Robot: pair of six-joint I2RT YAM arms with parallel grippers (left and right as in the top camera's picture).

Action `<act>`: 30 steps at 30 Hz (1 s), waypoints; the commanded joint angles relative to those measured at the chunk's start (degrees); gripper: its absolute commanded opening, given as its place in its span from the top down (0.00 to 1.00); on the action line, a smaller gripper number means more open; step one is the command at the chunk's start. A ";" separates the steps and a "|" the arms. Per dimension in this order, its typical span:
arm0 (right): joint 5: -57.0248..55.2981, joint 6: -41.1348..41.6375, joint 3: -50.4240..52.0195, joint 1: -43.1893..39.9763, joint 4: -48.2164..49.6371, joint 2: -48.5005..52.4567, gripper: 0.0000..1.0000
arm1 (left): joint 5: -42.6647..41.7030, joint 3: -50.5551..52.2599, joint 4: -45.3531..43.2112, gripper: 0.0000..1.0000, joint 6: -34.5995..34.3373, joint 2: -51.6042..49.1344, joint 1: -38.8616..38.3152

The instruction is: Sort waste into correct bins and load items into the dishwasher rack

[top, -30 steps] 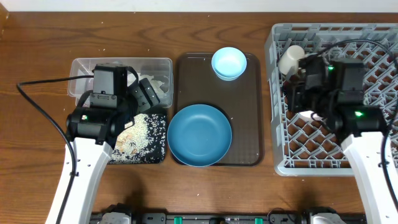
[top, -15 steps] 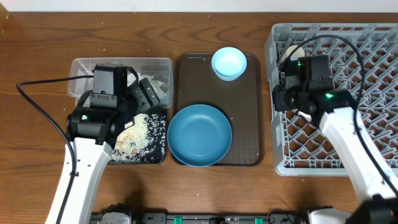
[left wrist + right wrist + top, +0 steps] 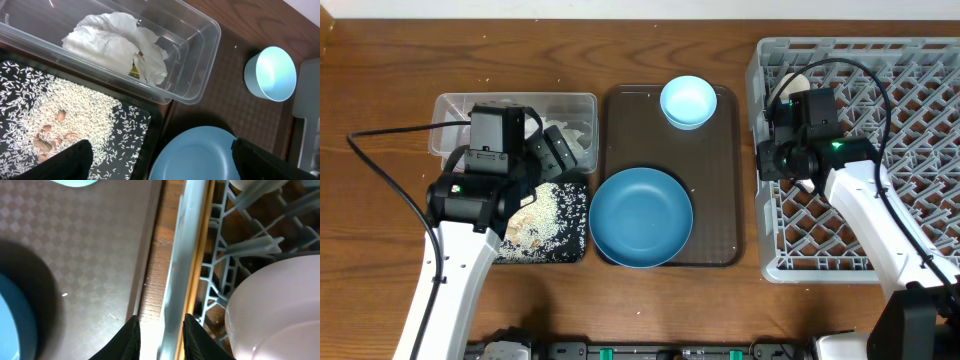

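1. My left pincer (image 3: 170, 162) hangs wide apart and empty above the black tray (image 3: 156, 120) of rice (image 3: 65, 115), towards the table's left edge.
2. The tissue (image 3: 120, 40) lies in the clear tub (image 3: 200, 60).
3. My right pincer (image 3: 161, 337), fingers slightly apart and holding nothing, sits at the left wall of the rack (image 3: 176, 270), beside the white bowl (image 3: 270, 305) inside.
4. The big blue bowl (image 3: 640, 217) and small blue bowl (image 3: 688, 100) rest on the brown tray (image 3: 720, 230).

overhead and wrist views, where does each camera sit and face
Overhead: above the table, straight down on dishwasher rack; left arm, right arm show.
Left wrist: on left arm, down at clear tub and black tray; left end effector at bottom.
Right wrist: on right arm, down at rack's rim; right end effector at bottom.
Shared: large blue bowl, overhead and left wrist.
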State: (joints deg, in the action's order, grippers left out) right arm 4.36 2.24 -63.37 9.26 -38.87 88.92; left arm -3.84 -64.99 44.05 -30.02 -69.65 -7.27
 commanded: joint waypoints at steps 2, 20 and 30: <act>-1.55 -0.63 -0.57 0.59 -0.33 0.24 0.74 | 1.11 -1.25 0.00 0.09 0.13 0.42 0.20; -1.33 -0.61 1.33 0.57 -2.82 0.22 0.89 | 1.11 -1.25 0.02 0.09 0.13 0.42 0.20; -1.33 -0.61 1.22 0.57 -3.78 0.02 0.97 | 1.11 -1.25 0.02 0.09 0.13 0.42 0.20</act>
State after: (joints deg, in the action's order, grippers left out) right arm 3.18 2.31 -62.50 9.26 -42.35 88.90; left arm -3.84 -64.99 44.05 -30.02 -69.65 -7.27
